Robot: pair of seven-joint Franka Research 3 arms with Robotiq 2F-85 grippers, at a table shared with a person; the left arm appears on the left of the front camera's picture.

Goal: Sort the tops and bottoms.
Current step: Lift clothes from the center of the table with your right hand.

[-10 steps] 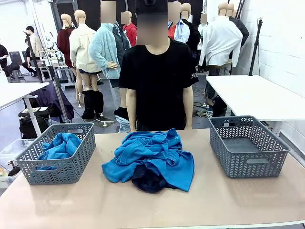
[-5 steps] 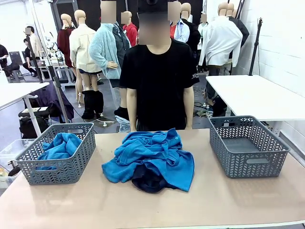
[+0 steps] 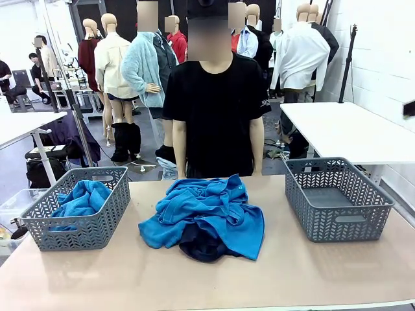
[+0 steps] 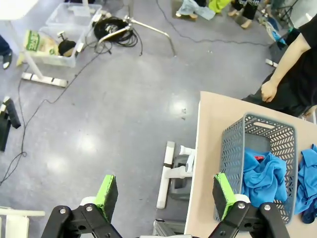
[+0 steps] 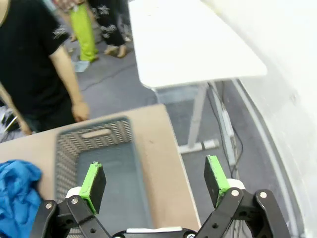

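A heap of bright blue tops [image 3: 207, 207] lies at the middle of the table [image 3: 292, 278], with the dark navy bottoms [image 3: 201, 246] peeking out under its near edge. Another blue top [image 3: 83, 197] fills the left grey basket [image 3: 84, 230]. The left wrist view has my left gripper [image 4: 164, 194] open and high over the floor beside the table, the left basket [image 4: 233, 148] and its top [image 4: 265, 171] below to the right. My right gripper [image 5: 154, 177] is open high above the right basket [image 5: 74, 148], with blue fabric [image 5: 17, 198] at the lower left.
The right grey basket [image 3: 337, 220] holds nothing. A person in a black t-shirt [image 3: 217, 110] stands at the table's far edge, hands [image 5: 79, 111] hanging down. A white table [image 3: 343, 129] stands behind on the right. Cables and a plastic box [image 4: 69, 29] lie on the floor.
A small dark shape has come in at the right edge of the front view. The clothes, baskets and person have not moved.
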